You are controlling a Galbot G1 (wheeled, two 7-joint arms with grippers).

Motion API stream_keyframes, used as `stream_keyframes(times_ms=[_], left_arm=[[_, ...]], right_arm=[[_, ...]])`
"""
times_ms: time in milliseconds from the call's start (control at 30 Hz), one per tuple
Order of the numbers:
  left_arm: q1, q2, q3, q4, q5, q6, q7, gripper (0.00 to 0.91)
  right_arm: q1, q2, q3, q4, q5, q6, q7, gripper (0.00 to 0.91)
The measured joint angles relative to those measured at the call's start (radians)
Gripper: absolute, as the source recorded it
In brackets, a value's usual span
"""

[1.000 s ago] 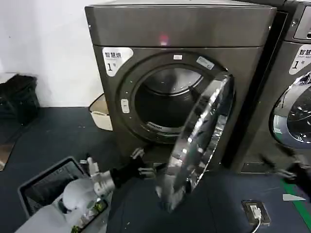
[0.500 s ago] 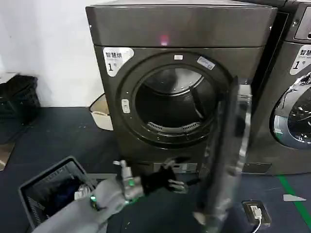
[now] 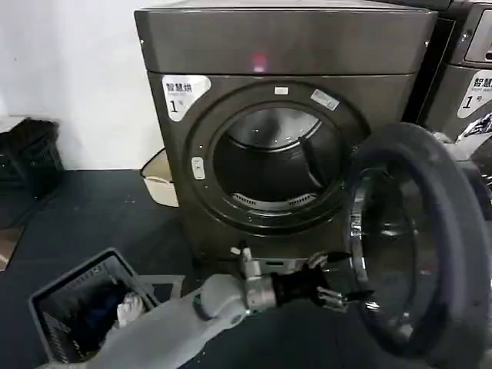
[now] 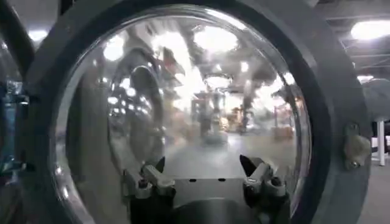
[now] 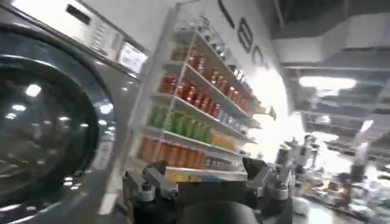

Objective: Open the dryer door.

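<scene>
1. The dryer (image 3: 284, 115) stands against the white wall, drum mouth exposed.
2. The dryer door (image 3: 419, 246) hangs swung wide to its right, grey inner rim facing out.
3. The left gripper (image 3: 332, 283), fingers spread apart, sits at the door's inner glass, clasping nothing.
4. The right gripper (image 5: 207, 182), fingers likewise parted and holding nothing, faces the shelves of cans.

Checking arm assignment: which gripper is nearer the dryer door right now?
Left. The left gripper is open at the inner face of the swung-open dryer door, low on its glass. The right gripper is open, off beside the twin machine, facing shelves.
</scene>
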Motion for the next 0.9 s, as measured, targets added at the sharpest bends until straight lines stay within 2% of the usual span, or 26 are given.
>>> stream_keyframes(times_ms=[467,900], left_arm=[[-0.125,-0.229,0.072,0.224,0.051,-0.03,-0.059,0.907],[-0.153,-0.381,0.075,0.359,0.157,-0.07,-0.124,0.907]], right_arm=[[-0.016,-0.022,0.079,-0.017,-0.003,0.024,-0.017,0.907],[-0.017,-0.037,0.086,-0.021,-0.004,0.021,-0.028,0.907]])
